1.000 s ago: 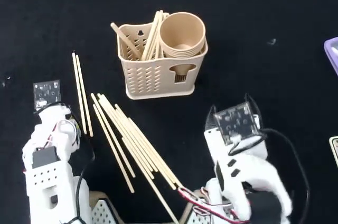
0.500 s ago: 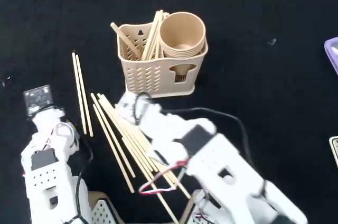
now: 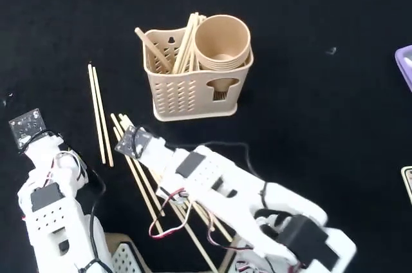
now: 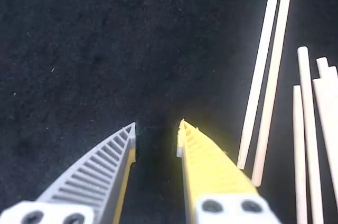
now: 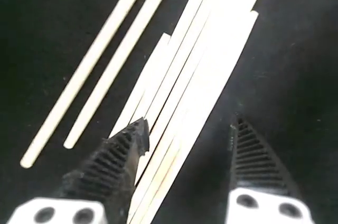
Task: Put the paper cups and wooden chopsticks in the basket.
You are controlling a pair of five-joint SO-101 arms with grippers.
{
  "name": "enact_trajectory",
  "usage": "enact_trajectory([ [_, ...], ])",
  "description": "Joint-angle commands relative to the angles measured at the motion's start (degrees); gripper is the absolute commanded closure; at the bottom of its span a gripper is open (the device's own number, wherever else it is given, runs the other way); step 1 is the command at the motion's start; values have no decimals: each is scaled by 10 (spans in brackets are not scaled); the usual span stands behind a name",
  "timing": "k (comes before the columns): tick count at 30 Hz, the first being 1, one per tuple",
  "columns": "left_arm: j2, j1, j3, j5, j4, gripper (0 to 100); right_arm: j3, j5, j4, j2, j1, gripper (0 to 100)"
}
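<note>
Straddling loose wooden chopsticks (image 5: 200, 65), lying just in front of the basket (image 3: 193, 93), with right hand (image 5: 188, 126) spread wide. Probably worth centring on fewer sticks and lowering flush to the tabletop (image 3: 322, 125) before closing. Idling farther from the basket, left hand (image 4: 157, 126) slightly parted.

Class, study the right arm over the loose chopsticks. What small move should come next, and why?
Probably lower and close. The right gripper is open, its jaws straddling the chopstick pile, with nothing gripped yet. The basket stands beyond the pile.
</note>
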Motion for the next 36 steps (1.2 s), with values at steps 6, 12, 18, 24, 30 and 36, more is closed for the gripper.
enact_trajectory([
  [6,-8,-7,-33,6,-8,859,-13,-3,25,16,-5,760],
  [12,-8,-7,-33,6,-7,860,-12,16,59,16,-5,917],
  [18,-12,-9,-32,6,-6,862,-26,37,78,11,26,965],
  [24,-13,-9,-32,6,-7,862,-107,39,149,11,130,986],
  [30,-13,-9,-32,6,-7,862,-136,76,188,-3,156,987],
  [36,-13,-7,-32,6,-8,862,-111,71,189,-31,91,907],
])
